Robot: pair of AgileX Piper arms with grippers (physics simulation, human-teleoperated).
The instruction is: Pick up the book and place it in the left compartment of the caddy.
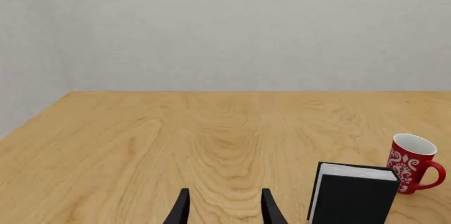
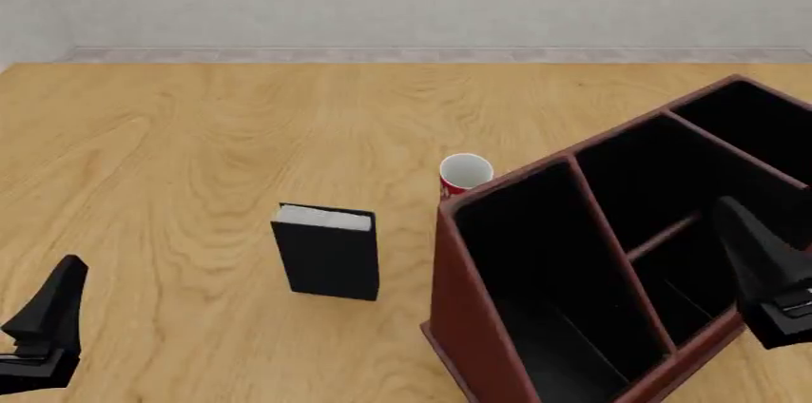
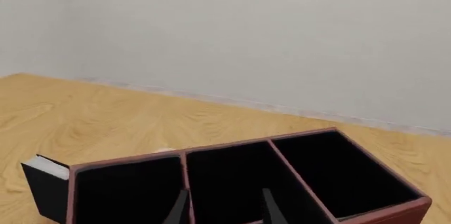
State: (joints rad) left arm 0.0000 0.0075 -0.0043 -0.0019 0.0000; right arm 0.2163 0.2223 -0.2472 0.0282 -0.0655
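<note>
Front view: book (image 2: pixel 327 253) standing upright on worktop (image 2: pixel 190 137), lower centre of frame, white page edge up, black cover facing cam. Not touching anything, nothing gripping it. Sitting just left of caddy (image 2: pixel 473 327), small gap between.

Caddy filling right half of frame, angled, reddish-brown walls, black inside. Left compartment (image 2: pixel 546 279) running full length along the side nearest the book, looking bare inside. Smaller divided sections lying to its right, toward frame's right edge.

Red-and-white cup (image 2: pixel 465 175) standing just behind caddy's near-left corner, centre of frame, partly hidden by caddy wall. Apart from book, further back.

Left pincer (image 2: pixel 38 332) sitting at lower left corner of frame, well apart from book. In left wrist view, left pincer's two fingertips poking in at bottom centre w/ clear gap between, so jaws standing apart, holding nothing. Book at lower right of that frame, cup just beyond it.

Right pincer (image 2: pixel 767 284) hanging at lower right edge of front view, over caddy's small sections. Right wrist view: fingertips at bottom centre, spread, gripping nothing, caddy below, book corner peeking out at lower left.
</note>
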